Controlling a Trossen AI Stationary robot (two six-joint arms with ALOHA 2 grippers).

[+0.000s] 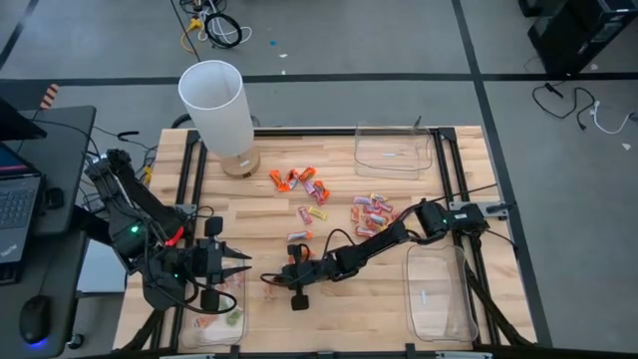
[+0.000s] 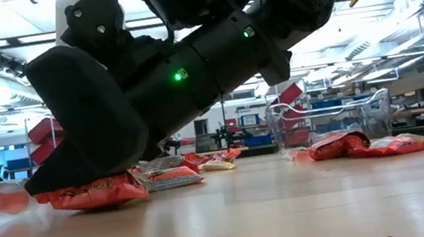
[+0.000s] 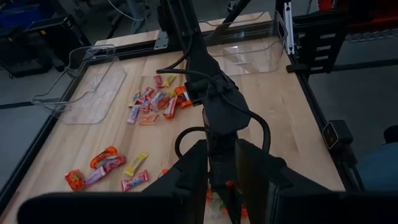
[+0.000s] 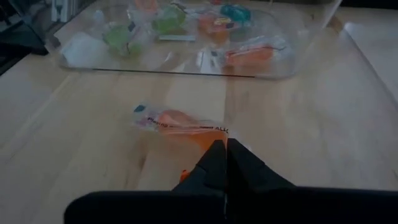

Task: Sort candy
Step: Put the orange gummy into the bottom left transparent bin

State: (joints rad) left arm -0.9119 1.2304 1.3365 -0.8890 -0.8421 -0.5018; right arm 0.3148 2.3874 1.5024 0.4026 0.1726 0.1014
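- High view: my right gripper (image 1: 271,278) reaches far across to about seven o'clock of the table (image 1: 329,299), low on the wood beside an orange candy. My left gripper (image 1: 239,267) waits just beside it, at nine o'clock of mine; its fingers stand part open. Loose candy (image 1: 371,211) lies in clusters near the table's middle, toward one o'clock from me, and more sits in the near-left tray (image 1: 214,327).
- Low view: my dark fingers press down on an orange candy (image 2: 94,193) flat on the wood.
- Left wrist view: my arm comes between the waiting fingers; scattered wrappers lie beyond it.
- Right wrist view: my fingertips (image 4: 239,171) are pinched together on the crimped end of the orange-and-clear wrapper (image 4: 180,123); the tray with sorted sweets lies at twelve o'clock.
- Handling, as I judge it: light, crinkly, slick film over a firm sweet. The flat end tab can slip, so gripping nearer the body is safer.
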